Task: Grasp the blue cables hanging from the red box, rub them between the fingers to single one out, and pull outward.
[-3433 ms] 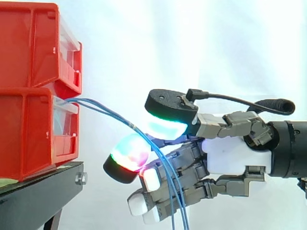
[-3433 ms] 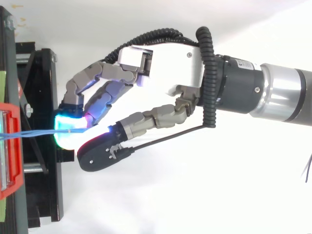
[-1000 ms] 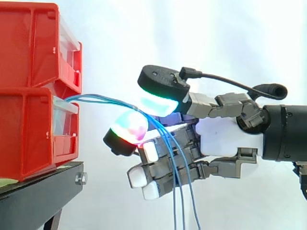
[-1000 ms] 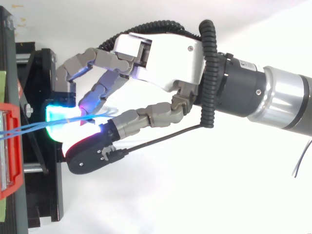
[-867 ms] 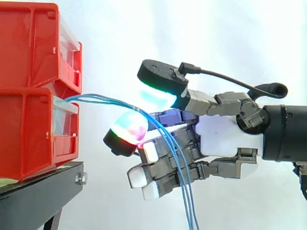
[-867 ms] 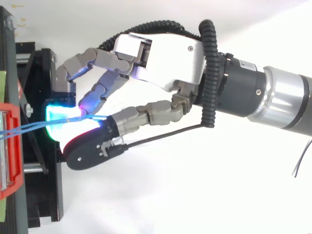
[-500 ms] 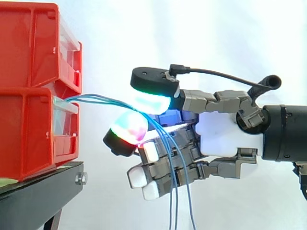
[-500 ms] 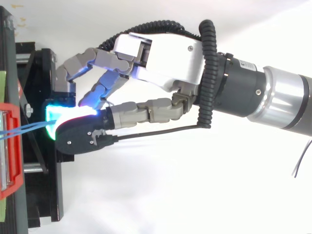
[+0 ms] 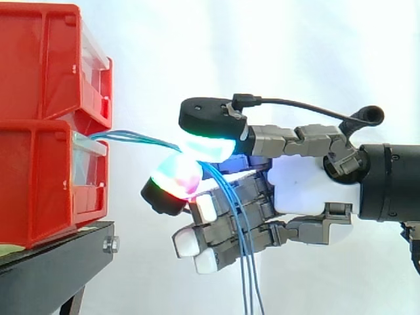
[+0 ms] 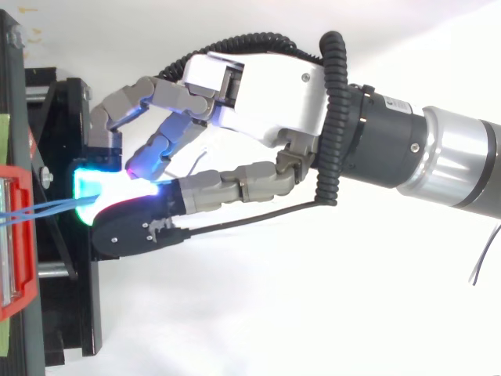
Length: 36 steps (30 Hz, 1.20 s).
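Several thin blue cables (image 9: 134, 138) run out of the front of the lower red bin (image 9: 46, 180) and pass to the right into my hand (image 9: 305, 190). The thumb pad (image 9: 207, 146), glowing green and cyan, presses the cables down onto a fingertip (image 9: 174, 180) glowing green and red, so the hand is shut on them. Past the pinch the cables (image 9: 246, 262) drop across the curled lower fingers and hang down out of view. From above, the cables (image 10: 43, 207) reach from the bin (image 10: 17, 235) to the pinching tips under the thumb (image 10: 137, 225).
A second red bin (image 9: 46, 62) is stacked on the lower one. Both rest on a black stand (image 9: 56, 262) at the left. A white curtain is behind, and the arm (image 10: 438, 157) enters from the right.
The thumb has swung forward and down over the cables, closing onto the lit fingertip. The hanging cable ends have swayed and drawn closer together. Arm and bins hold still.
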Each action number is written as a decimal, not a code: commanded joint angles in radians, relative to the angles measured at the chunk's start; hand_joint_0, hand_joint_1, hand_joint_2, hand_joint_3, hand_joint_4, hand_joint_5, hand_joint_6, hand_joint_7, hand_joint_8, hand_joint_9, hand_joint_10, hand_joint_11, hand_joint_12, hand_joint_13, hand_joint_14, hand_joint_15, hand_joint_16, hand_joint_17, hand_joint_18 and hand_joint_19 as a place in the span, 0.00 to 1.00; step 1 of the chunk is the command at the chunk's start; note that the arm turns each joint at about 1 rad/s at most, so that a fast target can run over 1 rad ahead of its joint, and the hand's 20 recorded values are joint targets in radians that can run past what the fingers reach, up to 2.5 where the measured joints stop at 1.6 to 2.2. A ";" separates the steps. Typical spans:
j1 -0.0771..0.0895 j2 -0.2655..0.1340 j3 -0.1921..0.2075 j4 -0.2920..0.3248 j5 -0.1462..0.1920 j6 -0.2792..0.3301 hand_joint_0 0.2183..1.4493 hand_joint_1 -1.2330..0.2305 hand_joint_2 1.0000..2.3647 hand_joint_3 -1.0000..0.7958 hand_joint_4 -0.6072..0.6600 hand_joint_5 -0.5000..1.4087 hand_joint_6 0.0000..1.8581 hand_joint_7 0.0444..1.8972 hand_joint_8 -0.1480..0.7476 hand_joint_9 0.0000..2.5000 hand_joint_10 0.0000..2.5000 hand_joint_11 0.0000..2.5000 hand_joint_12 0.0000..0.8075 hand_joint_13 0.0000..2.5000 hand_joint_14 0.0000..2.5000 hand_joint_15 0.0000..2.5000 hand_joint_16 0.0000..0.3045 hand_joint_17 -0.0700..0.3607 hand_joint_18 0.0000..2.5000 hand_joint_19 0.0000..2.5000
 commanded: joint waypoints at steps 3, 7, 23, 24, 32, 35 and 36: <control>0.000 0.000 0.000 0.001 0.000 0.000 0.36 0.25 0.01 0.48 0.46 0.18 0.50 0.53 0.48 0.39 0.01 0.31 0.47 0.33 0.01 0.21 0.18 0.44 0.28 0.20; 0.000 0.000 0.000 0.001 0.000 0.000 0.39 0.23 0.01 0.43 0.47 0.18 0.50 0.50 0.47 0.39 0.01 0.31 0.46 0.32 0.01 0.21 0.17 0.44 0.27 0.20; 0.000 0.000 0.000 0.000 -0.002 0.002 0.25 0.45 0.00 0.28 0.56 0.18 0.48 0.48 0.51 0.42 0.01 0.30 0.49 0.36 0.01 0.21 0.19 0.47 0.29 0.22; 0.000 0.000 0.000 0.000 -0.002 0.002 0.26 0.47 0.00 0.28 0.56 0.18 0.48 0.48 0.51 0.42 0.01 0.30 0.49 0.36 0.01 0.22 0.19 0.46 0.29 0.22; 0.000 0.000 0.000 -0.003 -0.002 0.003 0.31 0.39 0.01 0.48 0.56 0.19 0.49 0.49 0.53 0.44 0.01 0.31 0.52 0.37 0.01 0.21 0.20 0.48 0.31 0.21; 0.000 0.000 0.000 -0.003 -0.002 0.002 0.32 0.33 0.02 0.53 0.54 0.19 0.50 0.53 0.52 0.43 0.01 0.32 0.51 0.36 0.01 0.22 0.19 0.47 0.30 0.21; 0.000 0.000 0.000 -0.005 -0.002 0.003 0.33 0.30 0.01 0.54 0.51 0.19 0.50 0.54 0.52 0.43 0.01 0.32 0.51 0.36 0.01 0.22 0.19 0.46 0.30 0.21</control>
